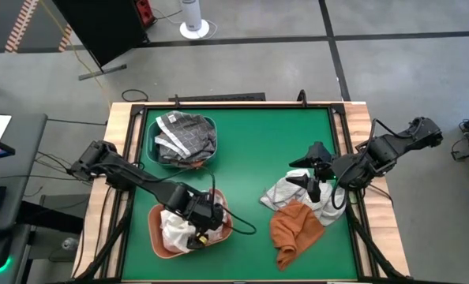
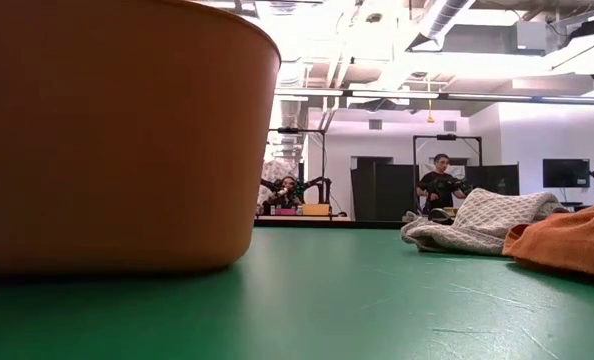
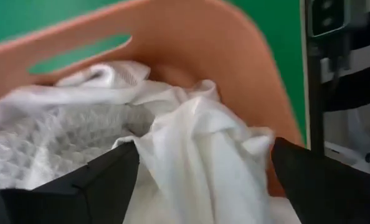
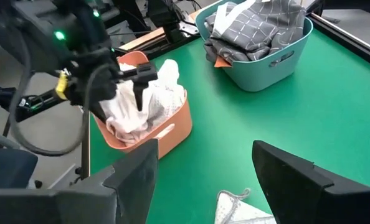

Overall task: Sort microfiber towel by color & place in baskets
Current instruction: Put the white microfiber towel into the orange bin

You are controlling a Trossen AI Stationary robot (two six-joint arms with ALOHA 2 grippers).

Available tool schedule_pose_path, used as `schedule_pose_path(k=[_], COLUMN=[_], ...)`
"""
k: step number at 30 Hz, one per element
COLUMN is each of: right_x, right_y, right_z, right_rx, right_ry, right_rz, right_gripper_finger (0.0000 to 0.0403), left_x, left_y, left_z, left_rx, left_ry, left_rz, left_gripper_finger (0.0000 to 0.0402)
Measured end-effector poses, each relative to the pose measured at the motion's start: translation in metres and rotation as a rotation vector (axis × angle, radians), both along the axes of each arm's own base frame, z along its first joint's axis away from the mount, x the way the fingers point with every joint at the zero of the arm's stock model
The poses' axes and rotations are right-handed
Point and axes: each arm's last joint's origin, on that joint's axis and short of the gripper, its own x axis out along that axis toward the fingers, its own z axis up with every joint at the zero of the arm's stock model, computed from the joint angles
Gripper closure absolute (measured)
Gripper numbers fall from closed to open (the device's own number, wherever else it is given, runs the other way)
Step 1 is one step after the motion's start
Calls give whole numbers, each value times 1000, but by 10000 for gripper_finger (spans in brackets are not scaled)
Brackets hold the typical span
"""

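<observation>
- Dark left arm stretched across from the desk's left edge, left hand (image 1: pixel 196 225) down over the salmon basket (image 1: pixel 159 244), fingers spread wide, released, gripping nothing.
- Dark right arm bent in from the right edge, right hand (image 1: pixel 317 170) poised above the pale checked towel (image 1: pixel 284 192), fingers parted, nothing between them.
- Green desk (image 1: pixel 250 142) framed in light wood; grey floor all round.
- Beyond the desk, in the low view: bright ceiling lights, exposed ducts, and a person (image 2: pixel 439 186) standing far back.
- White towels (image 1: pixel 174 227) heaped inside the salmon basket, right under and between the left hand's open fingers.
- Grey grid-lined towel (image 1: pixel 185 136) piled in the teal basket (image 1: pixel 150 130) at the far left of the desk.
- Rust orange towel (image 1: pixel 294 230) crumpled on the desk, touching the pale checked towel, near the right hand.
</observation>
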Motion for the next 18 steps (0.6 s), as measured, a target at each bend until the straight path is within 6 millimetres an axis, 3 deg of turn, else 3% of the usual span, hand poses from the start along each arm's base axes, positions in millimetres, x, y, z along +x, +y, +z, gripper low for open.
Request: schedule_pose_path(k=[8, 12, 18], right_x=[0, 0, 0], right_y=[0, 0, 0], right_z=[0, 0, 0], right_rx=[-8, -10, -14], right_ry=[1, 4, 6], right_rz=[5, 5, 7], right_gripper_finger=[117, 117, 117], left_x=[2, 0, -19], left_y=[-1, 0, 4], left_z=[37, 45, 39], left_rx=[-4, -4, -61], left_ry=[-40, -39, 219], left_rz=[-37, -44, -79], left_gripper_finger=[43, 43, 47])
